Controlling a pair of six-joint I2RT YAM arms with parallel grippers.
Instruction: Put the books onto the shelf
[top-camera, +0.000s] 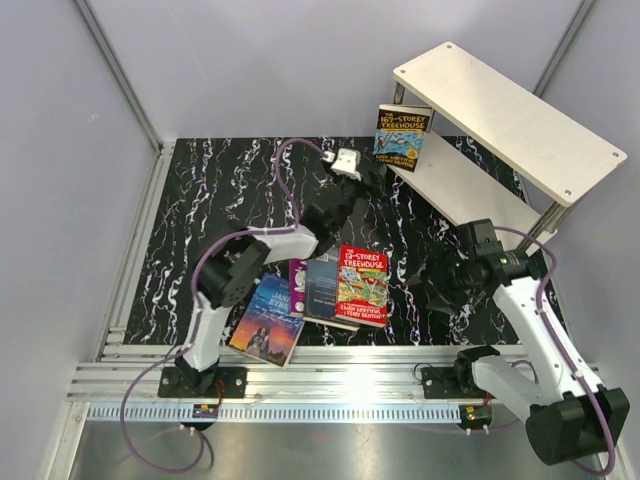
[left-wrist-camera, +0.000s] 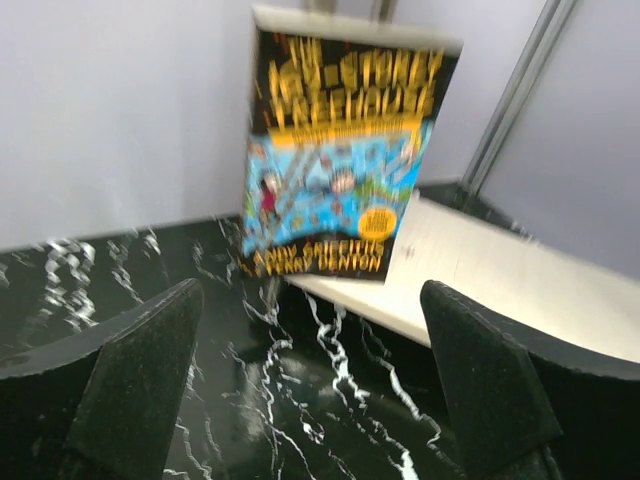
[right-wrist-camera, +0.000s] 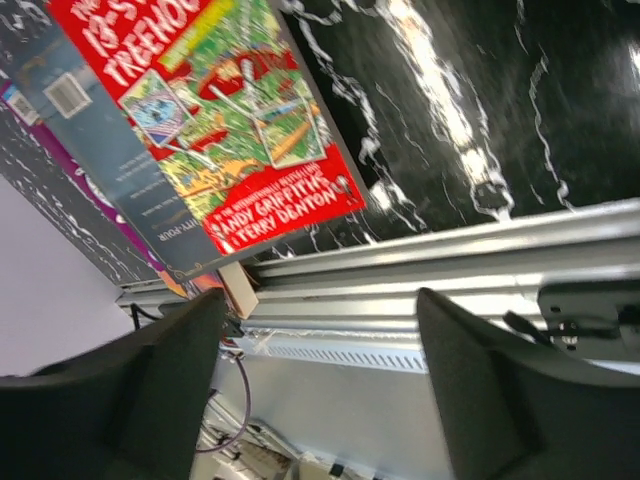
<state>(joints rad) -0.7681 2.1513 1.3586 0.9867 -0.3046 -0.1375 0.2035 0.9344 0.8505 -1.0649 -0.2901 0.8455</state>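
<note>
Blue-yellow Treehouse (top-camera: 402, 138) stands upright on shelf (top-camera: 510, 115) lower board, far end. Other 4 lie near-left on table (top-camera: 200, 200), red Treehouse (top-camera: 362, 285) on top. Left gripper (left-wrist-camera: 310, 330) & right gripper (right-wrist-camera: 320, 320) both wide, empty. Thin, light, bendy, prob. slippery; pinch a raised edge nr spine.

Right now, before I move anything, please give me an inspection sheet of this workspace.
Surface: black marbled table.
Job's things: blue-yellow Treehouse book upright on the shelf, lower board; red Treehouse book, grey-blue book, purple book, Jane Eyre overlapped near the front edge.
Clutter: nothing seen.
Claws: left claw open, facing the upright book; right claw open, beside the pile.
Cables: purple cables along both arms.
Surroundings: grey walls; aluminium rail in front.
</note>
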